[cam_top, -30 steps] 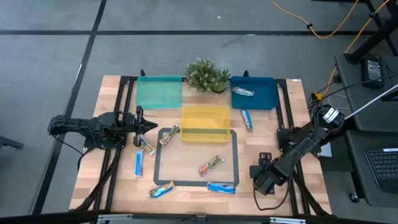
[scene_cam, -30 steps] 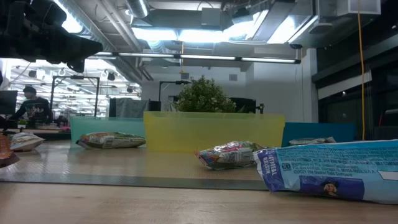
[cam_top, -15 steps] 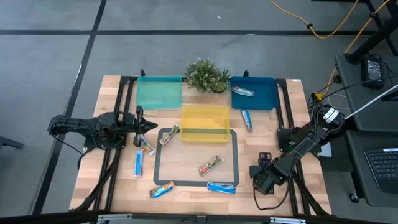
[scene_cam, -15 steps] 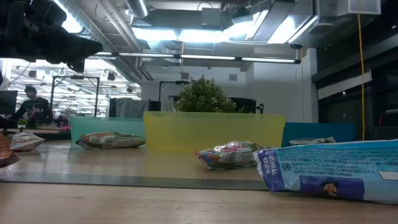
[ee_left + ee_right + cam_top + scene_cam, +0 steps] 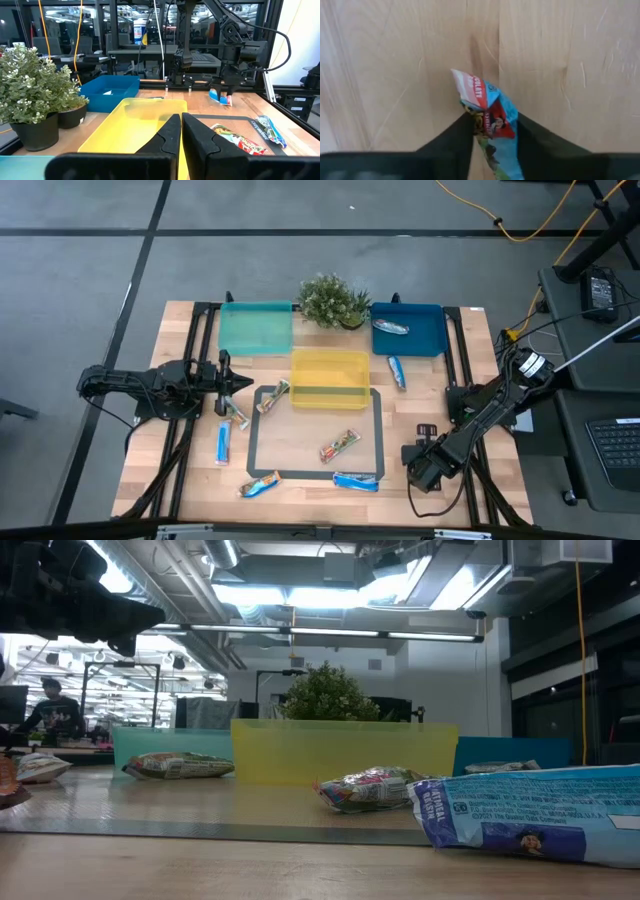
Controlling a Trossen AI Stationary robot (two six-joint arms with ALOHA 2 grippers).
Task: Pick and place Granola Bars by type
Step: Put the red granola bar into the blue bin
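Observation:
My right gripper (image 5: pixel 492 131) points down at the table's near right and is shut on a blue granola bar (image 5: pixel 490 107) with a red-and-white end. The left wrist view shows this gripper (image 5: pixel 226 92) on the bar (image 5: pixel 220 96). In the high view the arm's wrist (image 5: pixel 420 465) hides both. My left gripper (image 5: pixel 240 383) is shut and empty at the table's left, beside a tan bar (image 5: pixel 236 412). Other bars lie flat: one (image 5: pixel 340 445) on the black mat, blue ones (image 5: pixel 355 480) (image 5: pixel 222 443) (image 5: pixel 397 372), one (image 5: pixel 390 327) in the blue tray (image 5: pixel 425 340). My right gripper pinches the blue bar across its width between the two fingers (image 5: pixel 465 132), on its two long edges (image 5: pixel 512 117). The fingers come from above, pointing down. The wrapper is buckled between them, and its red-and-white end (image 5: pixel 470 87) sticks out past the fingertips over the wood.
A yellow tray (image 5: pixel 330 365) stands at the centre back, a teal tray (image 5: pixel 255 328) at the back left, and a potted plant (image 5: pixel 333 300) between the trays at the far edge. Another bar (image 5: pixel 260 485) lies near the front edge, and a tan one (image 5: pixel 272 395) at the mat's far left corner.

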